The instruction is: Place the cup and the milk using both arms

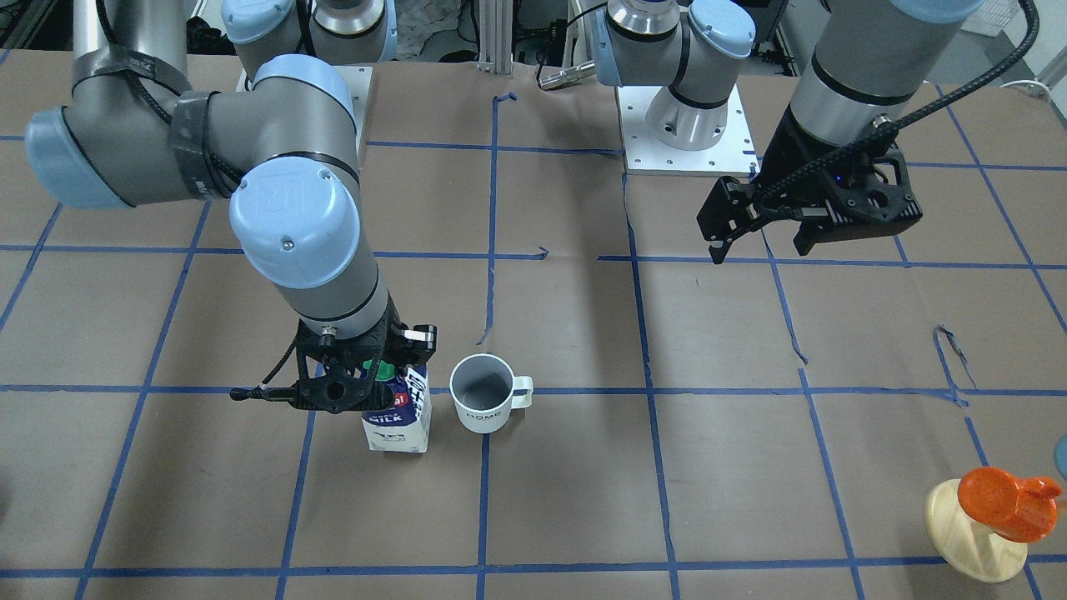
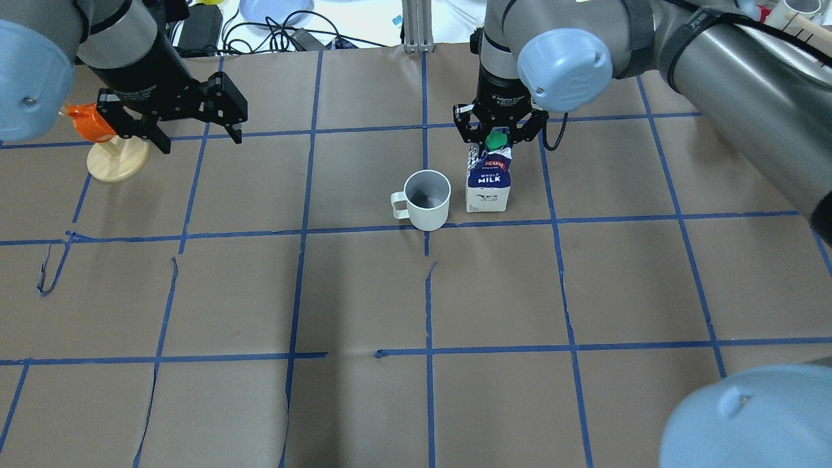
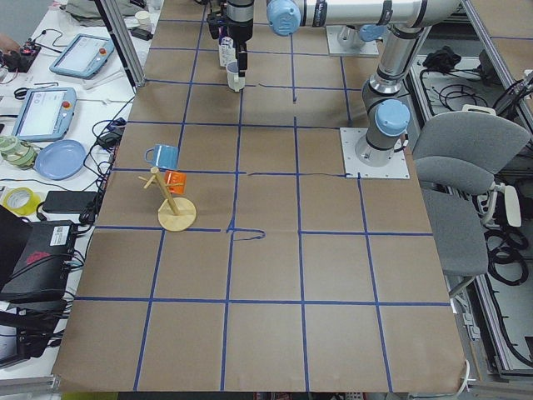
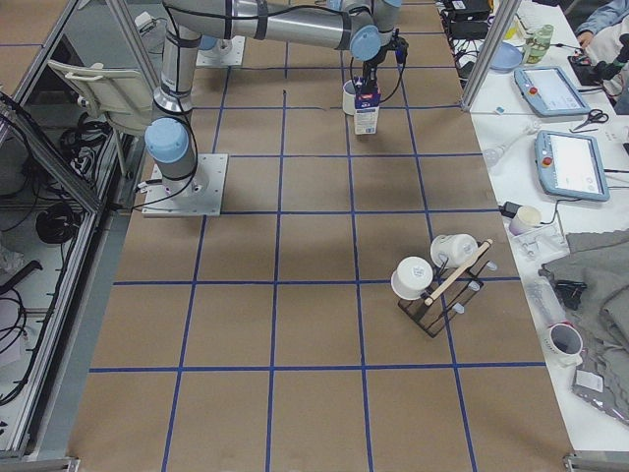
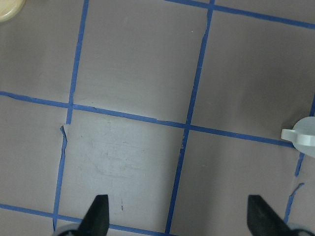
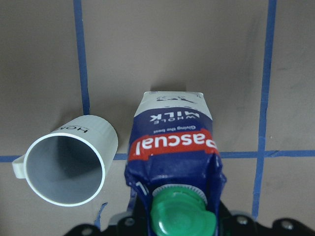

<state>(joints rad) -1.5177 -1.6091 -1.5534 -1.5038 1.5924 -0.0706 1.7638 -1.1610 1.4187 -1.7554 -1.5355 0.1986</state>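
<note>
The white cup (image 1: 483,414) stands upright on the brown table near its middle, handle away from the milk; it also shows in the overhead view (image 2: 427,218) and the right wrist view (image 6: 64,169). The blue and white milk (image 1: 398,423) stands upright right beside it (image 2: 487,188), a small gap between them. My right gripper (image 1: 385,379) comes straight down on the carton's gable top and is opening on it, by the green cap (image 6: 181,216). My left gripper (image 2: 200,142) is open and empty, raised well away from the cup; the cup's handle (image 5: 301,137) shows at its view's right edge.
A wooden mug tree (image 2: 117,161) with an orange mug (image 1: 1004,500) stands at the table's far edge on my left, well away from the left gripper. A black rack with white mugs (image 4: 432,285) stands at the table's right end. Blue tape lines grid the table.
</note>
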